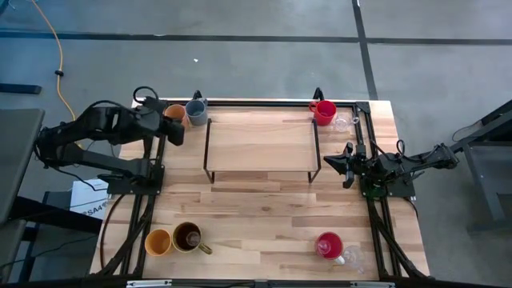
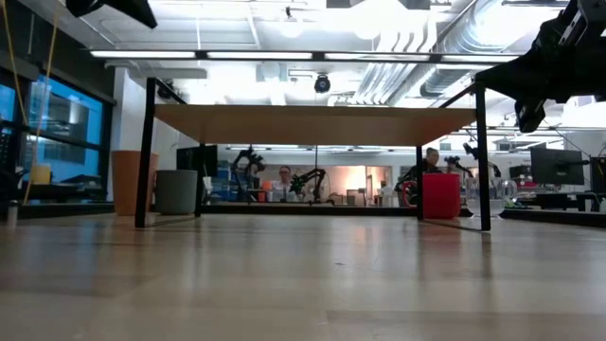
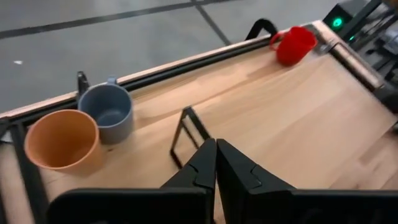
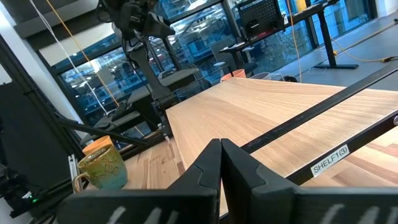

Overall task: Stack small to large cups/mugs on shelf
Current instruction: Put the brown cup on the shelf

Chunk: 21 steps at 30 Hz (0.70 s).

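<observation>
Step in hand, as I read it: left gripper (image 3: 216, 163), jaws pressed together, hangs at upper left of the high view near the peach tumbler (image 3: 62, 139) and grey-blue mug (image 3: 109, 111). To do it well: spread the jaws first, drop over one rim wall, don't knock the touching neighbour, lift clear of the frame.

Right gripper (image 4: 221, 163), jaws also pressed together, waits at the shelf's right end.

Bottom of the high view: orange-yellow cup (image 1: 158, 242) touching dark-brown mug (image 1: 188, 237) at left, pink cup (image 1: 328, 245) with a clear glass cup (image 1: 350, 258) at right.

Shelf (image 1: 261, 141), centre, black frame, pale plank, nothing on it. Red cup (image 1: 324, 112) upper right on the counter (image 1: 264, 208).
</observation>
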Available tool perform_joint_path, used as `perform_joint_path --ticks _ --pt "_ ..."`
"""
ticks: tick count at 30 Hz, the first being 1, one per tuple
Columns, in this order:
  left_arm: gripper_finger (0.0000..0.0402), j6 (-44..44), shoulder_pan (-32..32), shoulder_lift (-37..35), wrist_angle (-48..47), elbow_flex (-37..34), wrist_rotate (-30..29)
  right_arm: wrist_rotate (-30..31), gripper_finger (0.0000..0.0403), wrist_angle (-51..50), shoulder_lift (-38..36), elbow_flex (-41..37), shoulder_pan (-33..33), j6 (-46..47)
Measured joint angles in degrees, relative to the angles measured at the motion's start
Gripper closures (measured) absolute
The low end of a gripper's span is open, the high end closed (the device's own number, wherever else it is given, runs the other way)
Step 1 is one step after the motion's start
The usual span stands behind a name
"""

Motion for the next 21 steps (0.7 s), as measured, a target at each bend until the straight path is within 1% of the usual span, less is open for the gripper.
perform_joint_path --ticks 6,10,11,13,14,17,19,21 --pt "0.0402 1.4 0.0 0.0 6.7 0.0 1.2 0.0 0.0402 0.0 0.0 0.0 0.0 0.0" --pt "0.0402 1.9 0.0 0.0 9.0 0.0 2.9 0.0 0.0402 1.3 0.0 0.0 0.0 -1.6" --pt "0.0402 2.2 0.0 0.0 8.9 0.0 3.2 -0.5 0.0402 2.7 0.0 0.0 0.0 0.3" --pt "0.0402 2.7 0.0 0.0 8.9 0.0 3.2 -1.6 0.0402 7.3 0.0 0.0 0.0 4.5" --pt "0.0402 3.1 0.0 0.0 8.9 0.0 3.2 -1.4 0.0402 9.8 0.0 0.0 0.0 4.8" --pt "0.0402 3.4 0.0 0.0 8.9 0.0 3.2 2.0 0.0402 18.4 0.0 0.0 -0.1 4.5" --pt "0.0402 4.0 0.0 0.0 8.9 0.0 3.2 4.4 0.0402 26.6 0.3 0.0 -0.1 3.0" --pt "0.0402 5.3 0.0 0.0 8.9 0.0 3.2 5.3 0.0402 36.2 0.5 0.0 -0.6 -2.1"
